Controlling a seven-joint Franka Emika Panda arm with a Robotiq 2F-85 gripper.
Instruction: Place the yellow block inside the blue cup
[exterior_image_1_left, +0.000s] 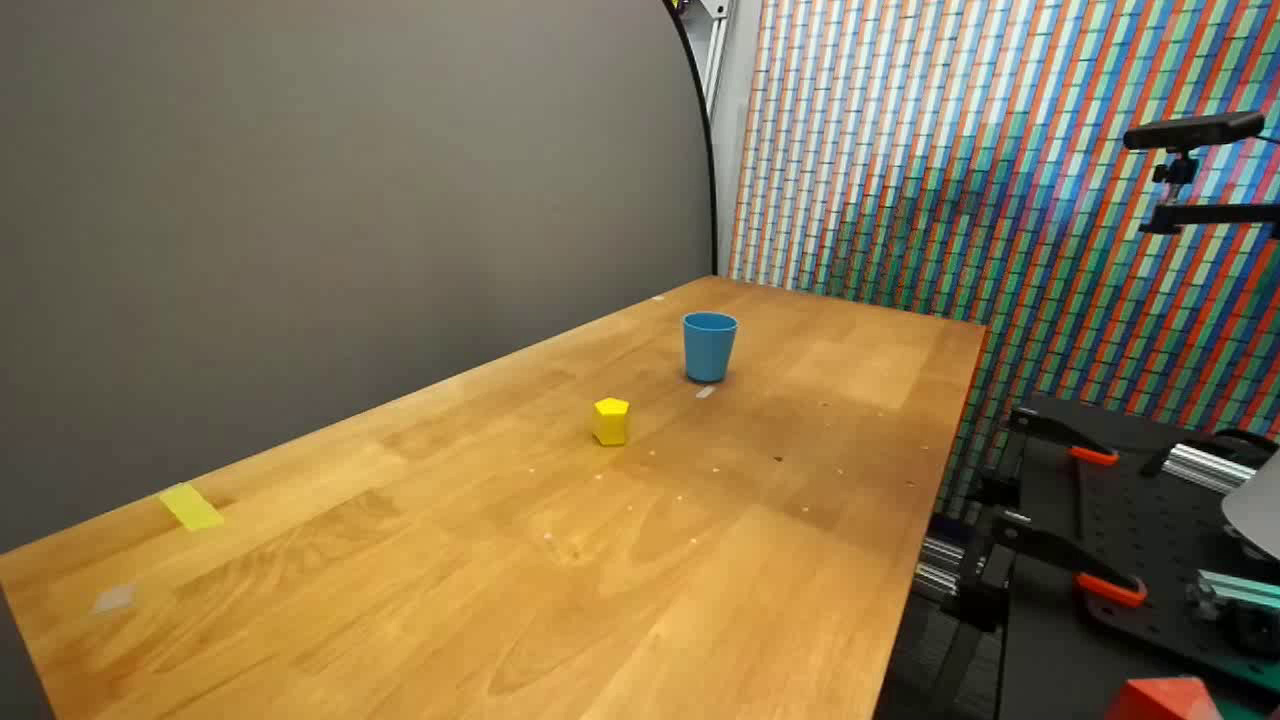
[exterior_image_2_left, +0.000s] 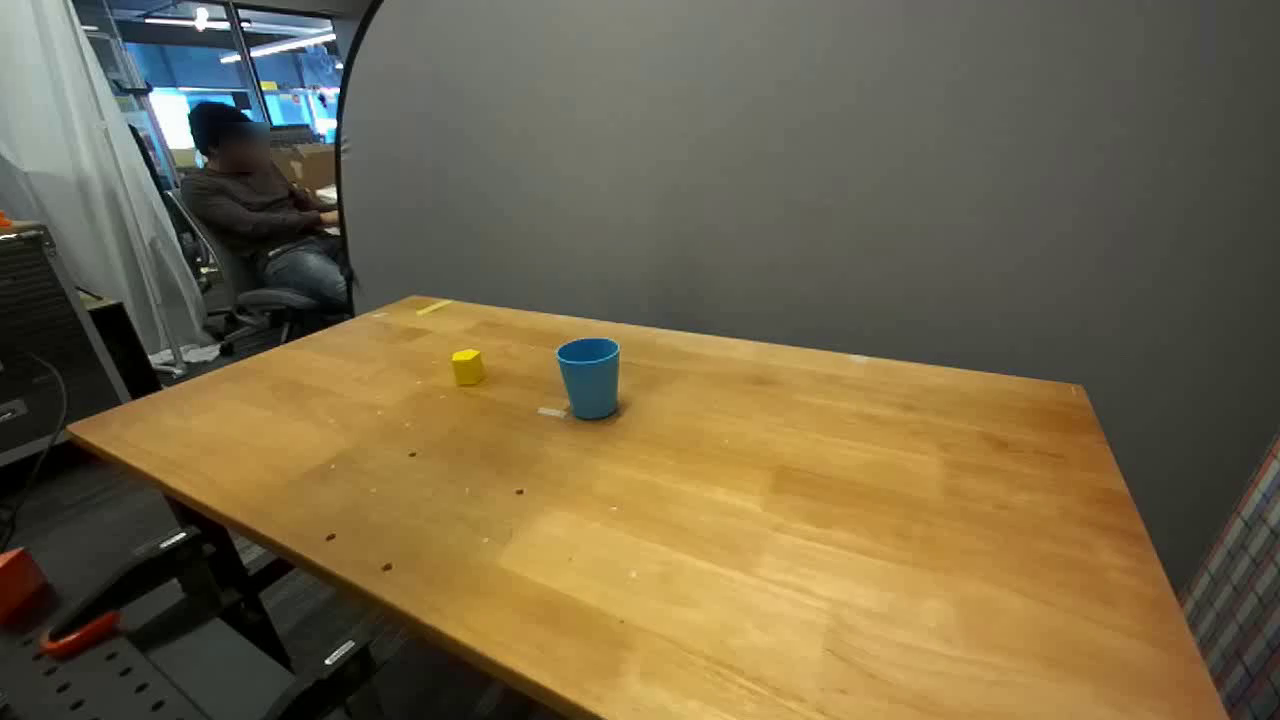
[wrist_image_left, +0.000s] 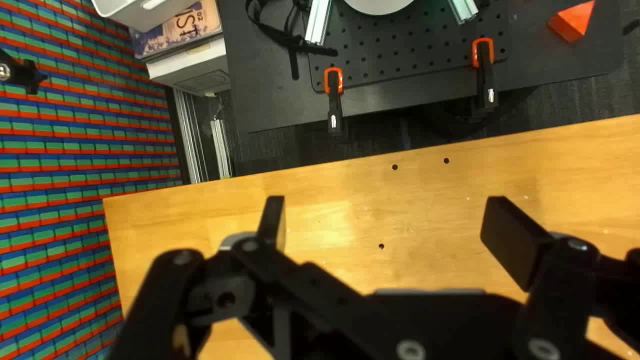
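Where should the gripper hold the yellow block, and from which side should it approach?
Probably on the upright sides of the yellow block, with the open gripper coming down from above. The block's top looks five-sided and faces up, uncovered; one jaw may sit against a flat face, the other at the opposite edge.

One yellow block, one blue cup, one wooden table, two clamps, one person

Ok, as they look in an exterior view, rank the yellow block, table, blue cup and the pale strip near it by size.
Largest to smallest:
1. table
2. blue cup
3. yellow block
4. pale strip
The yellow block sits nearer this camera than the blue cup, yet looks smaller.
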